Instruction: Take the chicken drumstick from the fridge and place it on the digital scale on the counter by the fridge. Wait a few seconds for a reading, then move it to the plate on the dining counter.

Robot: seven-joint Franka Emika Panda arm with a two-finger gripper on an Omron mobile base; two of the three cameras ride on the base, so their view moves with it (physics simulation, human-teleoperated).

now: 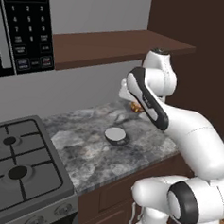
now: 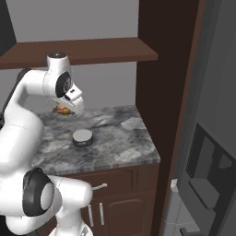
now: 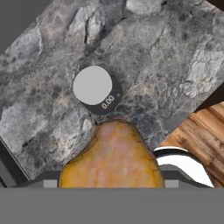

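My gripper [image 3: 111, 184] is shut on the chicken drumstick [image 3: 111, 155], a glossy orange-brown piece that hangs in the air above the counter [image 3: 175, 65]. The round digital scale [image 3: 93, 89] sits on the stone just ahead of the drumstick and reads 0.00, with nothing on its grey top. From the right base view the drumstick [image 2: 61, 109] peeks out under the hand, up and to the left of the scale [image 2: 82, 137]. In the left base view the scale [image 1: 116, 135] lies below my forearm. The fridge [image 2: 209, 138] stands at the right. The plate and dining counter are out of view.
A gas stove [image 1: 15, 166] adjoins the counter [image 1: 83, 145] on the left, with a microwave panel [image 1: 25, 27] above it. A brown shelf [image 2: 83, 50] runs over the counter. A tall dark brown panel [image 2: 161, 83] separates counter and fridge. Wooden floor [image 3: 205, 131] shows past the counter edge.
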